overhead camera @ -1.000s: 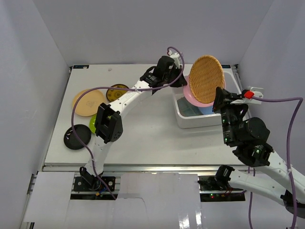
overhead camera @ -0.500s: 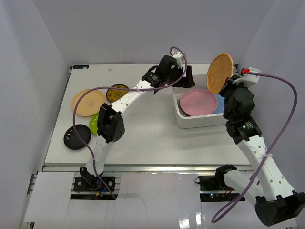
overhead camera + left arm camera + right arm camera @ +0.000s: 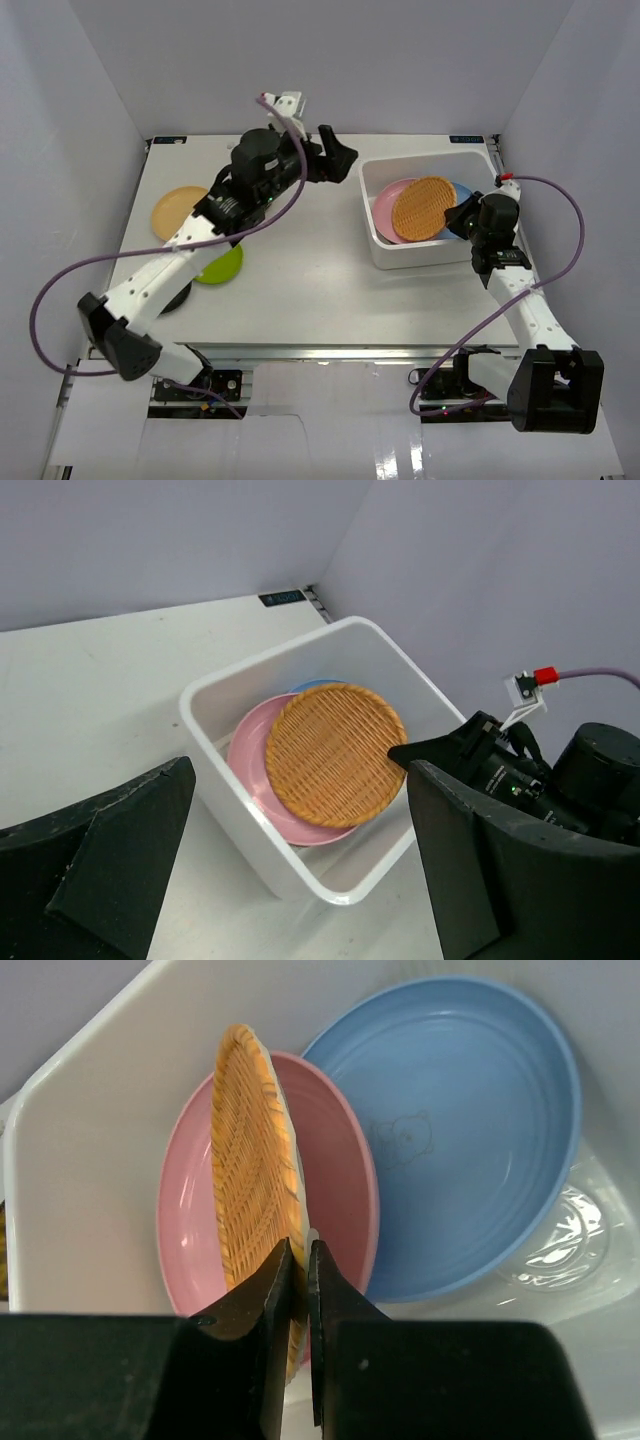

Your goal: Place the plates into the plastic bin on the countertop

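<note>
Pinching the woven tan plate [image 3: 250, 1160] edge-on, right gripper [image 3: 298, 1252] nearly closed, ease it flat onto the pink plate [image 3: 345, 1175] before you release; left gripper [image 3: 330, 158] gapes empty.

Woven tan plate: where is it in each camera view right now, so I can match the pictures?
Top external: woven tan plate right of centre, inside the plastic bin.
Left wrist: picture centre, face-on, in the bin.
Right wrist: left of centre, edge-on, rim pinched by the right fingers.
Shared landmark: the pink plate under it.
</note>
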### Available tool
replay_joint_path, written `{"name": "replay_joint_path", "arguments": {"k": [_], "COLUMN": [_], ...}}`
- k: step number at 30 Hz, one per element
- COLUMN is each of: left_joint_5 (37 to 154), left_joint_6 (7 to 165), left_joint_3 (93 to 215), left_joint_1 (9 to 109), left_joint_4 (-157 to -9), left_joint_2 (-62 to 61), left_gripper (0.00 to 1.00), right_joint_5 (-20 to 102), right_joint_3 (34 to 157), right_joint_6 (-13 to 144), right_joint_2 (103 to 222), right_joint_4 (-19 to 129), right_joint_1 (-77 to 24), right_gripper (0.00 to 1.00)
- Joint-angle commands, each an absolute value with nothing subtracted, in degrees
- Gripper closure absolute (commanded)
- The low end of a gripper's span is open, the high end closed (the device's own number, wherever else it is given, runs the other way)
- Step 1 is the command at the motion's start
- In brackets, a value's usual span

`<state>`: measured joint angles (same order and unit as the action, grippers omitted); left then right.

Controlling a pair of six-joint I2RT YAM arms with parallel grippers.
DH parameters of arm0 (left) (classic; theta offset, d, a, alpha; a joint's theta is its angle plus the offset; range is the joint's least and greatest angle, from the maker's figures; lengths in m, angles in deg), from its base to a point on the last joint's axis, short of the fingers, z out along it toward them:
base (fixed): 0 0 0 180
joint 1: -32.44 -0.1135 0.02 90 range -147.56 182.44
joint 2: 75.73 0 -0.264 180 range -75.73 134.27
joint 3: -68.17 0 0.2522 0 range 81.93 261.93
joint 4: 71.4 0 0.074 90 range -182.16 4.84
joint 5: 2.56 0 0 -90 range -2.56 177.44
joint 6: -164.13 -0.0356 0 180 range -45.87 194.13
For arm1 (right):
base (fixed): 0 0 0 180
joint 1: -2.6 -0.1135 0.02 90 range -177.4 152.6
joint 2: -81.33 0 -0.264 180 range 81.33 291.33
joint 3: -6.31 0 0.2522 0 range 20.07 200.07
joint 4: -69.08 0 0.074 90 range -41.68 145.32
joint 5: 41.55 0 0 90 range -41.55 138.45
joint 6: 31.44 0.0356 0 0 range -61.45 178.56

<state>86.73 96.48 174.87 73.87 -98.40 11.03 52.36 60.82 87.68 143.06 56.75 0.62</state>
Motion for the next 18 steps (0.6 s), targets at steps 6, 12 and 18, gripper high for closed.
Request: {"name": "replay_joint_path", "arguments": {"k": [6,12,18], "left_joint_5": [64.99,69.1,74.52], "left_joint_6": [99.18,108.46,115.87], "left_joint_3": [153.58,142.67,136.59], "left_joint_1": [73.4,59.57,50.11], "left_joint_4": [-101.13,-104.07,-98.71], "left_joint_2": [-4.26,-8.14,-1.3], "left_gripper": [0.02,0.02,0.03], "right_joint_5": [42.12,42.93,37.64], "right_joint_3": [58.48,64.88,69.81], "right_joint_6": [95.91,91.52,88.44], "right_joint_2": [144.96,140.05,135.91], "right_joint_4": [63.76,61.13,60.86], "right_joint_1": [5.41,5.41,-3.27], "right_gripper": [0.3,0.08,0.01]}}
